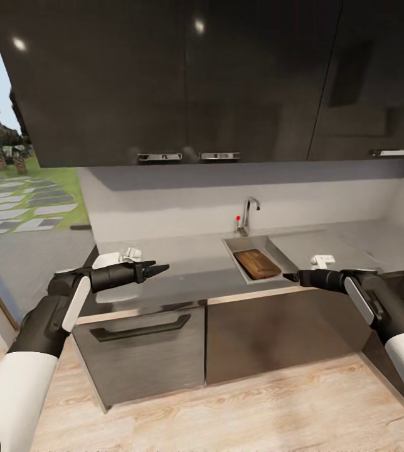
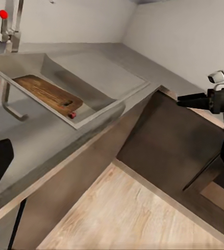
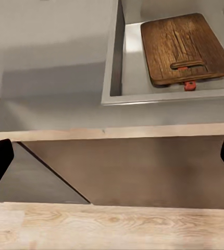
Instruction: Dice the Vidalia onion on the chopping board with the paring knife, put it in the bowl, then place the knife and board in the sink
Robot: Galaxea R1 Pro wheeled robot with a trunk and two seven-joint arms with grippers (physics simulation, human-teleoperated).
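Observation:
The chopping board (image 1: 257, 263), dark brown wood, lies inside the sink (image 1: 236, 251) on the basin's floor. A reddish handle end of the paring knife (image 3: 189, 85) pokes out from under the board (image 3: 185, 44) and shows through its slot. My left gripper (image 1: 159, 269) hovers open over the countertop (image 1: 189, 267), left of the sink. Just right of the basin's front corner, my right gripper (image 1: 290, 276) is open too. The white bowl (image 1: 105, 259) sits behind my left gripper, partly hidden. The onion is out of view.
A chrome faucet (image 1: 247, 216) with a red-tipped lever stands behind the basin. The flat drainboard (image 1: 315, 242) extends to the right. Dark upper cabinets (image 1: 183, 81) hang overhead. Below the counter front are a drawer with a handle (image 1: 142, 329) and wooden floor (image 1: 227, 408).

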